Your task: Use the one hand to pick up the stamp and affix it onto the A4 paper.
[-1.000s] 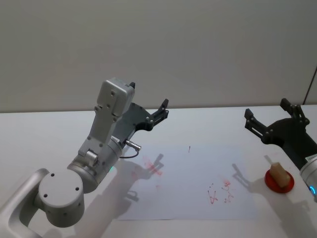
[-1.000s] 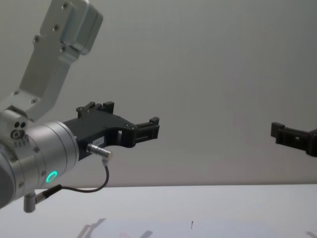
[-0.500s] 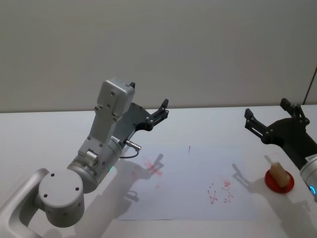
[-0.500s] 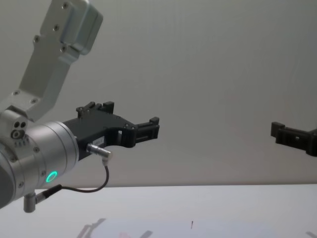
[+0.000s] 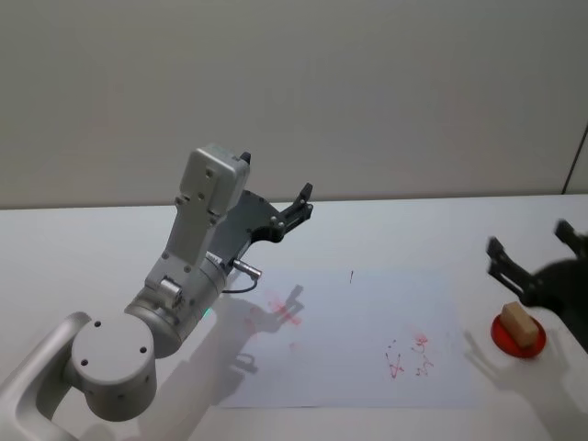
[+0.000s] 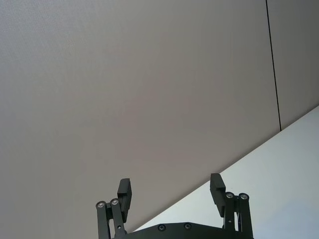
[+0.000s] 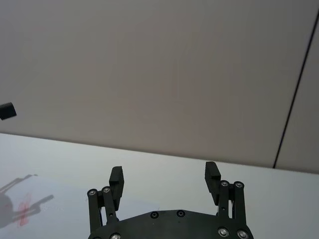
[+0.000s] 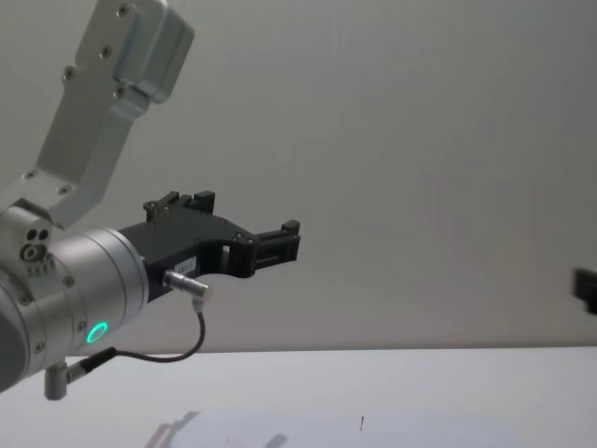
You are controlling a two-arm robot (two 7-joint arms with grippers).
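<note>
The stamp (image 5: pixel 517 323) is a small wooden block, so I judge it light, stiff and hard to damage. Its smooth faces could slip under a weak pinch. I would take it by two opposite side faces, high up, keeping the underside clear for the paper.

It stands on the red pad (image 5: pixel 520 342), below my right pincer (image 5: pixel 530 243) and nearer my body than the fingertips. The A4 paper (image 5: pixel 358 340) lies flat on the table (image 5: pixel 92 248) off to that pincer's left, faint red marks on it.

My right pincer hangs above the table with its fingers spread apart and nothing between them. It points forward toward the wall rather than down: its wrist view looks across the far table edge, not at the block. I judge it must tip downward and draw back before closing.

My left pincer (image 5: pixel 301 202) is held high over the far left part of the sheet, well apart from the stamp, fingers also apart, idle.
</note>
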